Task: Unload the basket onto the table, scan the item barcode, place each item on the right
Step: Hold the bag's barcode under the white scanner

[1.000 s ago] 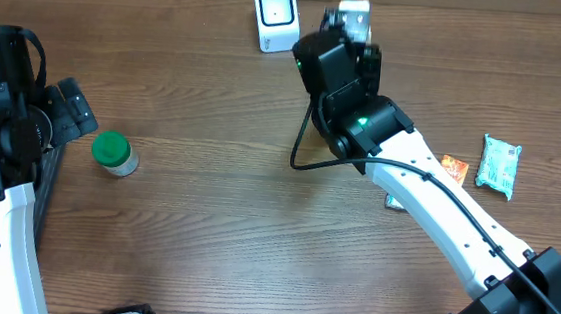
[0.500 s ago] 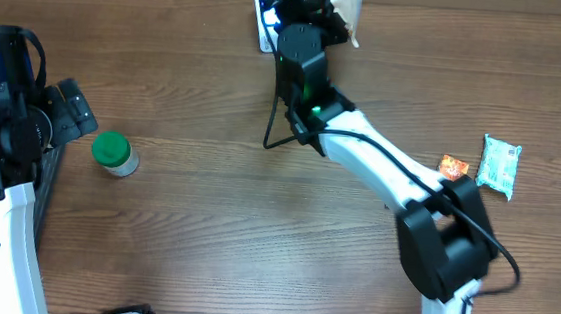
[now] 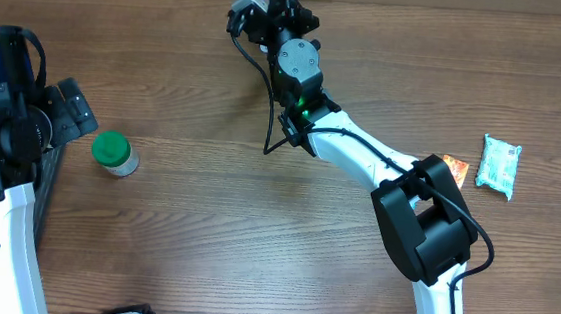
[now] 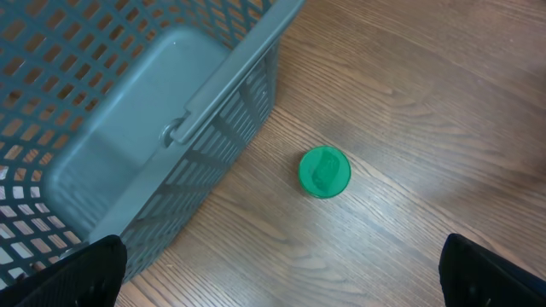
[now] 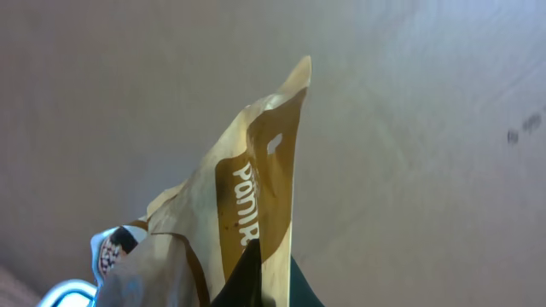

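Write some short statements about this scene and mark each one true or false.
1. The right arm's jaws are shut on a brown and cream packet. True.
2. The green-lidded jar lies inside the grey basket. False: it stands on the table, beside the basket.
3. The left arm's jaws stand open. True.
4. The teal packet is held by the left arm. False: it lies on the table, near an orange packet, far from that arm.
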`<state>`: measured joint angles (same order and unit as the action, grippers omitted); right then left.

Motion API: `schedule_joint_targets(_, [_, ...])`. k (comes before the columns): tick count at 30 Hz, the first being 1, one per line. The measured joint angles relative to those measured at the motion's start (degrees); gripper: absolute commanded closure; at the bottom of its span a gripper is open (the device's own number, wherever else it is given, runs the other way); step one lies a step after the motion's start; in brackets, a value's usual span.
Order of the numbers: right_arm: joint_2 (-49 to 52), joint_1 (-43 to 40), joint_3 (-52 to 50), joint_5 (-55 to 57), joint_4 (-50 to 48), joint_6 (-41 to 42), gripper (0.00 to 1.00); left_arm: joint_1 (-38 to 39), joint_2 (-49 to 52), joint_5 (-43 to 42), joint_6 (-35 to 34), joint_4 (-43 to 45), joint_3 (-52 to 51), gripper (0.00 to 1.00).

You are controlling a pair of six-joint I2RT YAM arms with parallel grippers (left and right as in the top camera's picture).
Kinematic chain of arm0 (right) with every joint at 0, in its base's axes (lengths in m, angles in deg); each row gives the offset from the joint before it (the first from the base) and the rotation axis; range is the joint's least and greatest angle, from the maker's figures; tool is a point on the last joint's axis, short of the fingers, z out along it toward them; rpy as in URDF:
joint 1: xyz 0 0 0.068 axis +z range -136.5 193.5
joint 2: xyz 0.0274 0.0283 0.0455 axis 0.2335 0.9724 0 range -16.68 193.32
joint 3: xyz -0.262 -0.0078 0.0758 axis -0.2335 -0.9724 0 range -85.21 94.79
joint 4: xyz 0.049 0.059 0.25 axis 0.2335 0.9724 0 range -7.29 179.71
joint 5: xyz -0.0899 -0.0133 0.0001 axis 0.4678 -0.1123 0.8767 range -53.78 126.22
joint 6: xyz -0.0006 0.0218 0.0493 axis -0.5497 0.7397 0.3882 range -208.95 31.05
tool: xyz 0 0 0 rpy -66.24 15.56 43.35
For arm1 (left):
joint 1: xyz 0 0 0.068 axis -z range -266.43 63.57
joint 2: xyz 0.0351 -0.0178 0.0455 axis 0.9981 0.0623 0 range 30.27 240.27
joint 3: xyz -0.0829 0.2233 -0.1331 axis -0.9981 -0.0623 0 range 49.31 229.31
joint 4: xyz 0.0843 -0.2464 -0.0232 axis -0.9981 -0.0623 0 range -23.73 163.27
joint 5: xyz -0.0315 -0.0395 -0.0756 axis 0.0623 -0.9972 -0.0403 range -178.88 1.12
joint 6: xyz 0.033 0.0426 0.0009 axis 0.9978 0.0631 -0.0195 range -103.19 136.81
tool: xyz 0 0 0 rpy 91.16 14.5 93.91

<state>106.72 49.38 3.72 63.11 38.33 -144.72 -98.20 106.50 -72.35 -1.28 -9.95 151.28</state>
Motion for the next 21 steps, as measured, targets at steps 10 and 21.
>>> schedule_joint_targets(10, [12.76, -4.09, 11.28, -4.07, -4.48, -13.51, 0.96, 0.0, 0.0, 0.0, 0.0, 0.0, 0.0, 0.0])
schedule_joint_targets(21, [13.2, -6.25, 11.69, -5.62, -4.0, -13.4, 0.96, 0.0, 0.0, 0.0, 0.0, 0.0, 0.0, 0.0])
